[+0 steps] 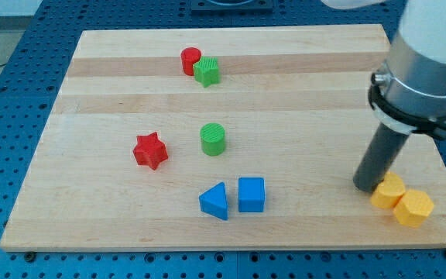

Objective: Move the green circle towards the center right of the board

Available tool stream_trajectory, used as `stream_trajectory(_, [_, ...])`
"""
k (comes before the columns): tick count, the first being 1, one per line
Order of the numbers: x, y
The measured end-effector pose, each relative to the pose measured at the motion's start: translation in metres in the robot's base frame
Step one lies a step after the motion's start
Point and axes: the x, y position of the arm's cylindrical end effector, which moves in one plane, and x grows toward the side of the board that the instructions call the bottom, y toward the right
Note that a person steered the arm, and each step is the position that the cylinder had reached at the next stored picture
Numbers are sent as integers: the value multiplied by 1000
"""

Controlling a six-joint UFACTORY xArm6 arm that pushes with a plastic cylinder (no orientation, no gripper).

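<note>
The green circle is a short green cylinder standing near the middle of the wooden board. My tip rests on the board at the view's lower right, far to the right of the green circle. It stands just left of a yellow block and looks to be touching it. The rod above it rises to the arm's white body at the view's upper right.
A second yellow block lies against the first. A red star lies left of the green circle. A blue triangle and blue cube lie below it. A red cylinder and green star-like block touch near the top.
</note>
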Motion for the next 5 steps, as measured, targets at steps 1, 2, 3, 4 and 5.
stream_trajectory(1, [2,1])
stream_trajectory(2, [-14,-4])
stream_trajectory(3, [-66,-4])
stream_trajectory(4, [-80,-4])
stream_trajectory(5, [-83,-16])
